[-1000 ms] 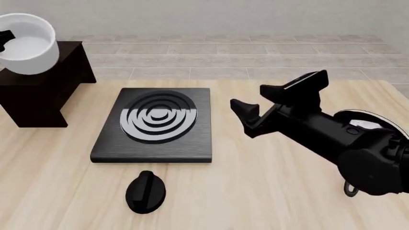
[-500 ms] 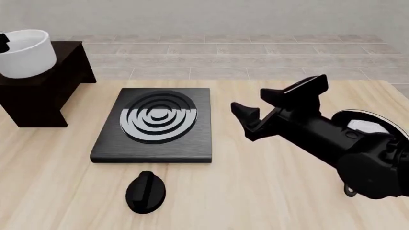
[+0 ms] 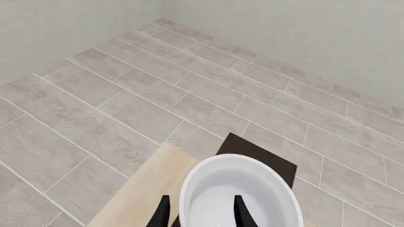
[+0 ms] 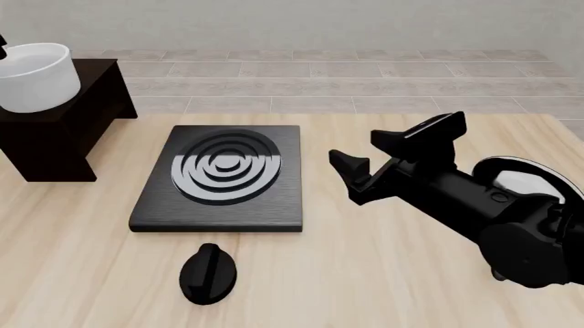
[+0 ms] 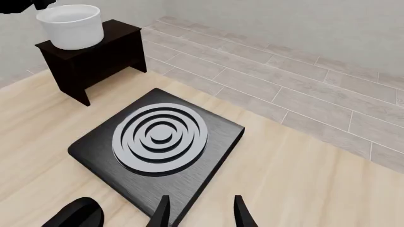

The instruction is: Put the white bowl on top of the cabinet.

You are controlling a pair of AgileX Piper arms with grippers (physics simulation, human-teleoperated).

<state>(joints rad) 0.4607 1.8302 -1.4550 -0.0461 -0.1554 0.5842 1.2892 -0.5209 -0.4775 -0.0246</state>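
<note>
Resting now on cabinet (image 4: 55, 130) top at upper left: white bowl (image 4: 35, 75), lowered since a second ago. Our left claw (image 3: 200, 215) straddles bowl rim, grip unclear; right claw (image 4: 394, 156) released, idle.

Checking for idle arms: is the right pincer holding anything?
No. The right pincer hangs open and empty above the table, right of the stove plate.

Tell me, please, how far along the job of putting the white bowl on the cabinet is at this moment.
Nearly finished. The white bowl already sits on the cabinet top in the right wrist view. In hand: the left pincer straddles the bowl's rim, one finger inside and one outside. Left: withdraw it. The right pincer hangs open and empty right of the stove plate.
</note>
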